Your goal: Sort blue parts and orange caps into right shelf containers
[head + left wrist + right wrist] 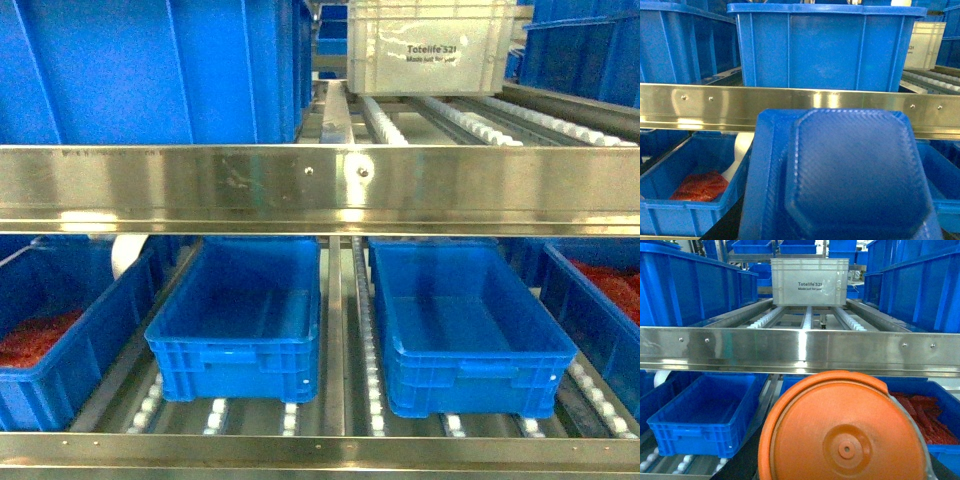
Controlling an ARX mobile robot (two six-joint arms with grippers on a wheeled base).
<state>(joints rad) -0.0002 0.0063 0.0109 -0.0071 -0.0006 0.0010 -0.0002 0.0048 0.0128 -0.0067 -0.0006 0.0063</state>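
Blue part (850,175) filled left wrist view, orange cap (845,432) filled right wrist view, two empty shallow containers (240,310) sat on lower shelf, jaws of both grippers were partly open

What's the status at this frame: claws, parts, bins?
Claws themselves out of view. Blue part fills the left wrist view, orange cap the right. Two middle bins on the lower shelf empty. Steel rail crosses ahead.

Two containers (236,310) (468,318) sit side by side on the lower shelf rollers (372,395), behind the near rail (320,450). Fuller bins (50,330) (600,310) flank them left and right. A crate (430,45) rests far back on the upper shelf.
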